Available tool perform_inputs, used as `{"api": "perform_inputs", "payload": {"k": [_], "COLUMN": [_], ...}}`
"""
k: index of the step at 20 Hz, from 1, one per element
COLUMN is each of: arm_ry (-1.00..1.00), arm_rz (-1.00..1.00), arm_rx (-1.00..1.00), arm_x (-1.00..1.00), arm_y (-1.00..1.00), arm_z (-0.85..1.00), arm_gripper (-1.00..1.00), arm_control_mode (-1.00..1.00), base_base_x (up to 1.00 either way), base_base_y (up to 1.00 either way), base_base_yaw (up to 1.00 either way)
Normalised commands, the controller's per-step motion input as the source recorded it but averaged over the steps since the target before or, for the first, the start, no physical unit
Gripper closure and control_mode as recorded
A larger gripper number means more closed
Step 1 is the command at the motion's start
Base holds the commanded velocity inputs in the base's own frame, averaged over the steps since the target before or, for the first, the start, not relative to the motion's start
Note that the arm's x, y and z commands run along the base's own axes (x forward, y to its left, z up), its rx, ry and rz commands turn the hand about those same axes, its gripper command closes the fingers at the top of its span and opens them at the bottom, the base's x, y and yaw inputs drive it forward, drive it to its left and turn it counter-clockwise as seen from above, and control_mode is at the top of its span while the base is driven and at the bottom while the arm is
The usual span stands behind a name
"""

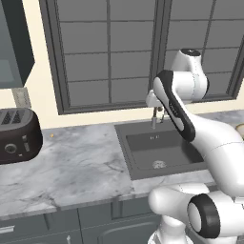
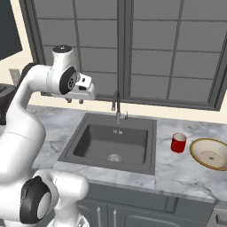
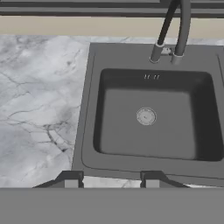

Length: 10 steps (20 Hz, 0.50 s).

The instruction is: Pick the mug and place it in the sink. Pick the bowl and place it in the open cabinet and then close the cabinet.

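The red mug (image 2: pixel 178 142) stands upright on the counter just right of the sink (image 2: pixel 71 150), and the tan bowl (image 2: pixel 210 154) lies right of the mug. The basin holds nothing. My gripper (image 2: pixel 74 101) hangs high above the counter at the sink's left rear corner, far from both the mug and the bowl. In the hand view it looks down at the sink (image 3: pixel 87 109), and its fingertips (image 3: pixel 72 179) stand apart with nothing between them. A corner of the dark grey cabinet (image 1: pixel 14 43) shows at the upper left, cut off by the frame edge.
A dark gooseneck faucet (image 2: pixel 116 106) rises behind the basin. A black toaster (image 1: pixel 19 136) sits on the marble counter (image 1: pixel 71 162) far left. A large dark-framed window (image 1: pixel 109 52) spans the wall behind. Drawer fronts run below the counter edge.
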Motion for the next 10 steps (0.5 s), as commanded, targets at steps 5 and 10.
{"api": "perform_inputs", "payload": {"k": [5, 10], "arm_ry": [0.0, 0.0], "arm_rz": [0.0, -0.02], "arm_rx": [0.0, 0.0], "arm_x": [-0.18, -0.42], "arm_y": [0.0, -0.03], "arm_z": [0.0, 0.0], "arm_gripper": [-1.0, -1.0], "arm_control_mode": [-1.0, -1.0], "base_base_x": [0.0, 0.0], "base_base_y": [0.0, 0.0], "base_base_yaw": [0.0, 0.0]}}
